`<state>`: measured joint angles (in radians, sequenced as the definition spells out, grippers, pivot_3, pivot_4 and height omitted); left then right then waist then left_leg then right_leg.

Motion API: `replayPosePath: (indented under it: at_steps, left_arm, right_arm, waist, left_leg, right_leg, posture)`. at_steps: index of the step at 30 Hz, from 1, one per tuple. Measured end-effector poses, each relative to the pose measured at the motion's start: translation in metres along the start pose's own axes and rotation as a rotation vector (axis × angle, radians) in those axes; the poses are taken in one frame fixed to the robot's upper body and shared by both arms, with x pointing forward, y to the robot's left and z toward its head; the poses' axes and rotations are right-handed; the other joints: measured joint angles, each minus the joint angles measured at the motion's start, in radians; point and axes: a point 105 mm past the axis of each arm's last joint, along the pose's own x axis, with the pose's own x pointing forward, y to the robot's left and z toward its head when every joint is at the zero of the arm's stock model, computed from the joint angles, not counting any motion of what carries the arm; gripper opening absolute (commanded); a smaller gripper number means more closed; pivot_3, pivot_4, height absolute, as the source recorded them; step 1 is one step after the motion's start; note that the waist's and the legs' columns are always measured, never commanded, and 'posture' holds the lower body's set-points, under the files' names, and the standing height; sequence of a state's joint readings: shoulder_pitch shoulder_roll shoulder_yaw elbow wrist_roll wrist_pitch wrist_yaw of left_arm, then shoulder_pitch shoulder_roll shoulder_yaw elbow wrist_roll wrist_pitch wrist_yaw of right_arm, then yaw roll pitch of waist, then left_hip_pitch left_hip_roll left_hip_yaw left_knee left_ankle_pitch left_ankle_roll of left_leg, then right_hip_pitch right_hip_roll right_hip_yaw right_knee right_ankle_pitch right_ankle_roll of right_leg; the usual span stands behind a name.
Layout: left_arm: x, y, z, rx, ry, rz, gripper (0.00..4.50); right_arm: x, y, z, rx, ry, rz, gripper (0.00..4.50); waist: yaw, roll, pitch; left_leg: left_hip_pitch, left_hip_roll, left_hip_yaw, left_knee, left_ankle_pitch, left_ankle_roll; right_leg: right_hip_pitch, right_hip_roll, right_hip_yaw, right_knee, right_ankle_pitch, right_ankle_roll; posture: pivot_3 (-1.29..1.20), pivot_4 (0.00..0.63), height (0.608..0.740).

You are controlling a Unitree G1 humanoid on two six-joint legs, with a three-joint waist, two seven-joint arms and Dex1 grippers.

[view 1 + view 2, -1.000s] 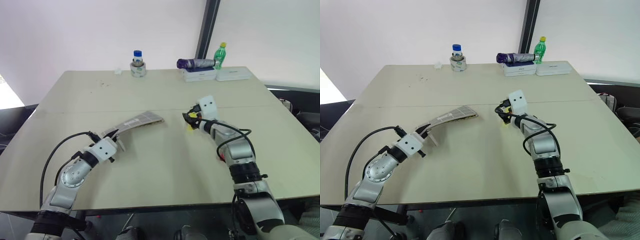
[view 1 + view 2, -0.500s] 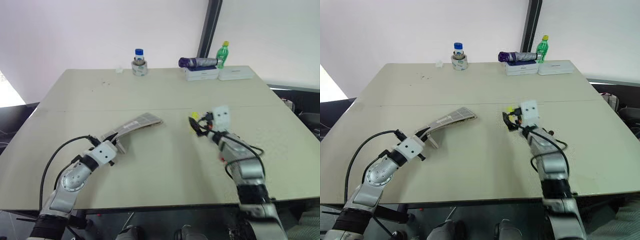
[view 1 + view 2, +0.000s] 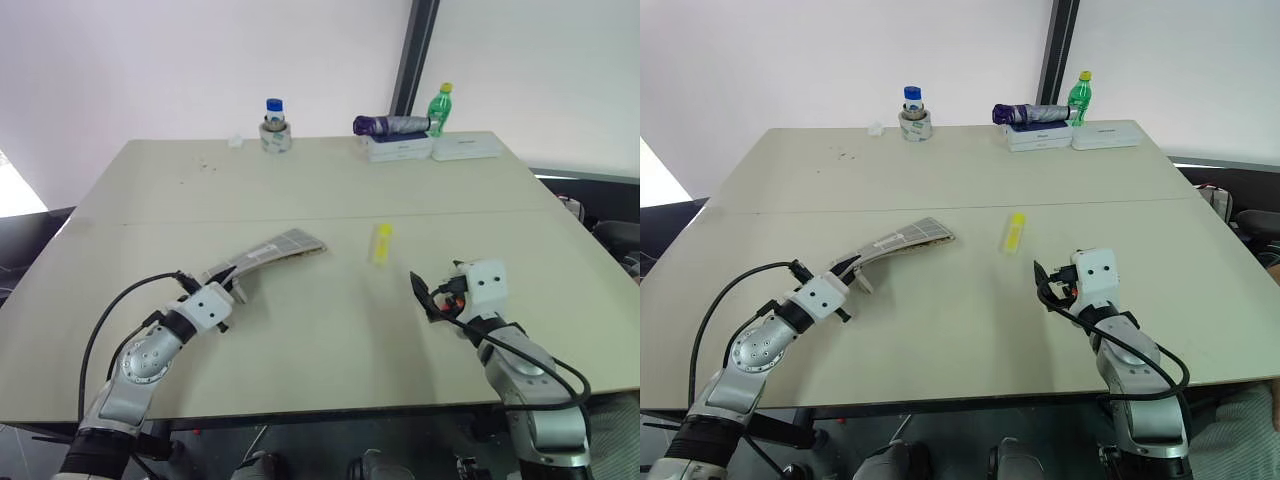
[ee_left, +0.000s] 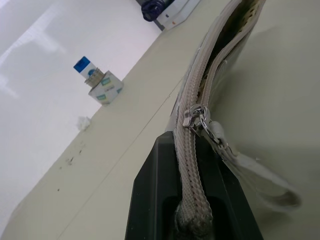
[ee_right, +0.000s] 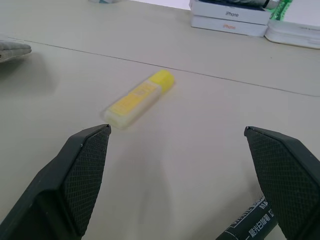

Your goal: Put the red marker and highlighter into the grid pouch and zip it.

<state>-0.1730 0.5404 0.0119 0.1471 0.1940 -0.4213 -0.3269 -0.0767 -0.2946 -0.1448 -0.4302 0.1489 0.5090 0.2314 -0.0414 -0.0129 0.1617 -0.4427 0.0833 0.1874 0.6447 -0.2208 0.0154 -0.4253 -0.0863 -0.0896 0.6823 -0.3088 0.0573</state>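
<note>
Grey fabric crossed by white grid lines makes up the pouch (image 3: 268, 250), which is held tilted off the table (image 3: 300, 180) by its near end; the left gripper (image 4: 192, 200) is clamped on that end, and in the left wrist view the zipper runs away between the black fingers with its metal pull (image 4: 196, 117) just past them. How far the zipper is undone is hard to judge, though the far stretch gapes slightly. The pouch's long axis runs from the left gripper toward the table's middle. Just right of its far end, apart from it, lies the highlighter (image 3: 381, 242), short, stubby and pale-bodied with a yellow cap and label, its long axis pointing roughly away from the robot with a slight lean. The right gripper (image 3: 424, 296) hovers nearer the robot than the highlighter, jaws spread wide and holding nothing. The marker (image 5: 245, 223) is cut off at the edge of the right wrist view: only a black end with white lettering shows, lying on the table beside one right finger (image 5: 285, 175), its red end hidden.
</note>
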Motion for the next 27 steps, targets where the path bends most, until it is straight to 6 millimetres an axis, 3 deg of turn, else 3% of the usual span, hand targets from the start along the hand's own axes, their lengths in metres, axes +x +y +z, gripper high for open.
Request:
replayPosePath:
  at_steps: [3, 6, 9, 13, 17, 21, 27]
  left_arm:
    - [0.000, 0.000, -0.001, -0.002, 0.003, 0.000, 0.00]
    - [0.003, -0.004, 0.001, -0.012, -0.007, -0.004, 0.00]
    - [0.005, -0.009, 0.003, -0.020, -0.014, -0.013, 0.00]
    - [0.006, -0.010, 0.004, -0.014, -0.019, -0.017, 0.00]
    - [0.006, -0.008, 0.004, -0.008, -0.016, -0.013, 0.00]
    - [0.003, -0.009, 0.004, -0.007, -0.013, -0.013, 0.00]
    - [0.001, -0.010, 0.005, -0.008, -0.012, -0.010, 0.00]
  right_arm:
    - [0.009, 0.001, 0.003, 0.033, 0.004, -0.029, 4.44]
    - [0.037, -0.001, 0.025, 0.037, -0.033, -0.061, 4.44]
    - [0.067, 0.012, 0.042, 0.050, -0.041, -0.035, 4.44]
    - [0.094, 0.035, 0.024, 0.058, 0.079, 0.010, 4.44]
    - [0.113, 0.036, 0.020, 0.070, 0.178, -0.013, 4.44]
    - [0.120, 0.039, 0.028, 0.134, 0.228, -0.031, 4.44]
    - [0.122, 0.050, 0.002, 0.164, 0.352, -0.041, 4.44]
  waist:
    - [-0.002, 0.000, 0.000]
    - [-0.004, 0.000, 0.000]
    - [-0.003, 0.000, 0.000]
    - [0.002, 0.000, 0.000]
    - [-0.001, 0.000, 0.000]
    - [-0.003, 0.000, 0.000]
    - [-0.002, 0.000, 0.000]
  left_leg:
    - [0.000, 0.000, 0.000, 0.000, 0.000, 0.000]
    - [0.000, 0.000, 0.000, 0.001, 0.000, 0.000]
    - [0.000, 0.001, 0.000, 0.001, 0.001, -0.001]
    - [-0.001, 0.001, 0.001, 0.001, 0.004, -0.006]
    - [-0.001, 0.000, 0.002, 0.001, 0.004, -0.006]
    - [-0.001, 0.001, 0.002, 0.001, 0.004, -0.006]
    - [-0.001, 0.001, 0.002, 0.001, 0.004, -0.006]
  right_leg:
    - [0.000, 0.000, 0.000, 0.000, 0.000, 0.000]
    - [0.000, 0.001, 0.000, 0.001, 0.000, -0.001]
    - [0.000, 0.003, 0.000, 0.001, 0.000, -0.001]
    - [0.000, 0.003, 0.000, 0.001, 0.000, 0.000]
    - [-0.001, 0.003, 0.001, 0.001, 0.000, 0.000]
    - [-0.001, 0.003, 0.001, 0.001, 0.000, 0.000]
    - [-0.001, 0.003, 0.001, 0.001, 0.000, 0.000]
  posture:
    - [0.00, 0.150, 0.738]
    - [0.00, 0.150, 0.738]
    - [0.00, 0.150, 0.738]
    - [0.00, 0.150, 0.738]
    - [0.00, 0.150, 0.738]
    - [0.00, 0.150, 0.738]
    - [0.00, 0.150, 0.738]
